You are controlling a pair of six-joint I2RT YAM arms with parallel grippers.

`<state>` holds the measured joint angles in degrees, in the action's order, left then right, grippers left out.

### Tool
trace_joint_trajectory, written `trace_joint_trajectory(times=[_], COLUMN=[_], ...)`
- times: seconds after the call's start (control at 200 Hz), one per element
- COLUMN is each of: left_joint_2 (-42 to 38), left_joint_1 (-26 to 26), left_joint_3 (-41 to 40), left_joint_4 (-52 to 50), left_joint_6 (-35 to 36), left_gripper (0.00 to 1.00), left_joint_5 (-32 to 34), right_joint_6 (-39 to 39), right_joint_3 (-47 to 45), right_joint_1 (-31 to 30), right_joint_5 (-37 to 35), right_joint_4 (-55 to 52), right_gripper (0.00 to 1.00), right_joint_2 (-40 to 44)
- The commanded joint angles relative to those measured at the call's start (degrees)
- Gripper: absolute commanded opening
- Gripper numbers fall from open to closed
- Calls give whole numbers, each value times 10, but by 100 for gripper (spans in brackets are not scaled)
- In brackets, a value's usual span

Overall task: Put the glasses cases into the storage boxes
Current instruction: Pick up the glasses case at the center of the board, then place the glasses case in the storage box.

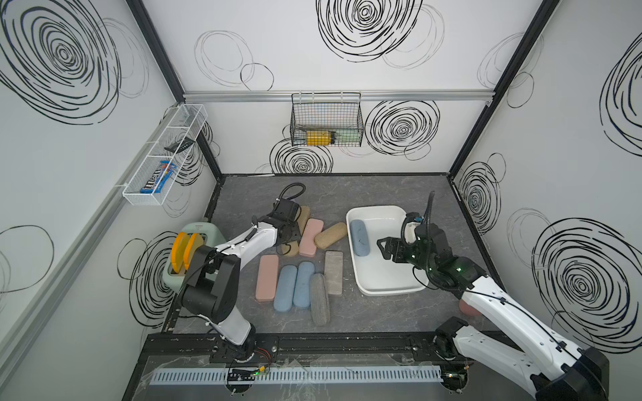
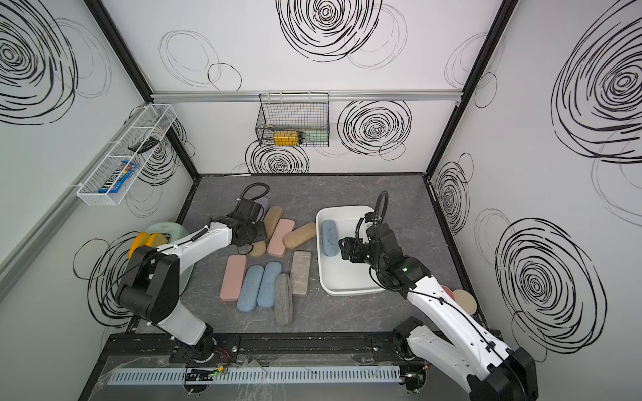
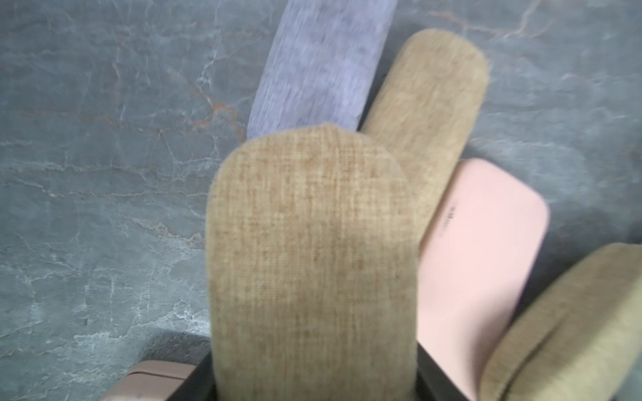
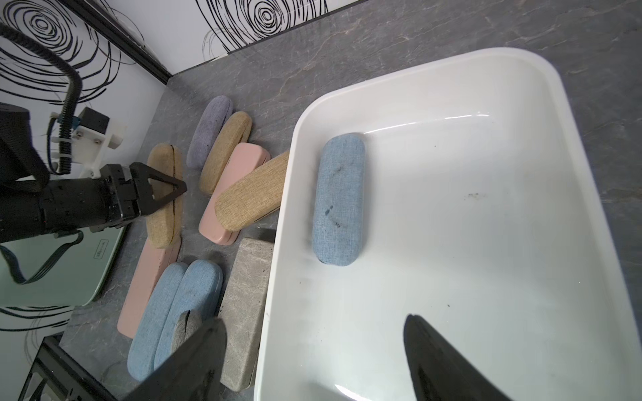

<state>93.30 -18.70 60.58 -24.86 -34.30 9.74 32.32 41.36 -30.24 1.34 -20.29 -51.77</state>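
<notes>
glasses cases number eleven by my count, and only one is stowed: a blue case [image 1: 360,237] lying flat inside the white storage bin [image 1: 385,277], close to the wall that faces the pile. ten are outside it, so the task looks barely begun.

by colour:
- three blue, counting the stowed one and a blue pair [image 1: 285,290] side by side on the tabletop [image 1: 382,323]
- three tan
- two pink, the near pink case [image 1: 266,277] and the far pink case [image 1: 311,237]
- two grey, a felt-grey case [image 1: 319,305] and a marbled grey case [image 1: 333,272]
- one lilac case [image 4: 208,130]

there is one bin. the left gripper [image 4: 175,191] is clamped on a tan case [image 3: 312,260] with its broad face up at the pile's far side. whether it is off the table i cannot tell. two more tan ones lie beside the far pink case. the right gripper [image 1: 382,249] hangs over the bin, jaws apart and empty.
</notes>
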Motion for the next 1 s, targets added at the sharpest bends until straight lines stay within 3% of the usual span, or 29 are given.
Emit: trace_joint_trajectory(times=[0.0, 0.23, 0.495, 0.756, 0.996], left_joint_2=[-31, -39, 39, 150, 273], left_joint_1=[-16, -115, -255, -315, -321], left_joint_3=[31, 110, 238, 351, 448], left_joint_4=[-26, -56, -54, -34, -18], left_joint_6=[-6, -28, -69, -100, -132], left_gripper=[63, 65, 65, 65, 65], left_joint_5=[-9, -35, -70, -99, -143], right_joint_6=[3, -3, -30, -59, -56], right_joint_3=[25, 45, 31, 12, 6], right_joint_1=[18, 96, 243, 383, 403], right_joint_5=[3, 19, 100, 207, 237], right_joint_4=[-27, -72, -98, -108, -112], right_gripper=[84, 84, 84, 83, 83], right_joint_2=[12, 15, 34, 19, 23])
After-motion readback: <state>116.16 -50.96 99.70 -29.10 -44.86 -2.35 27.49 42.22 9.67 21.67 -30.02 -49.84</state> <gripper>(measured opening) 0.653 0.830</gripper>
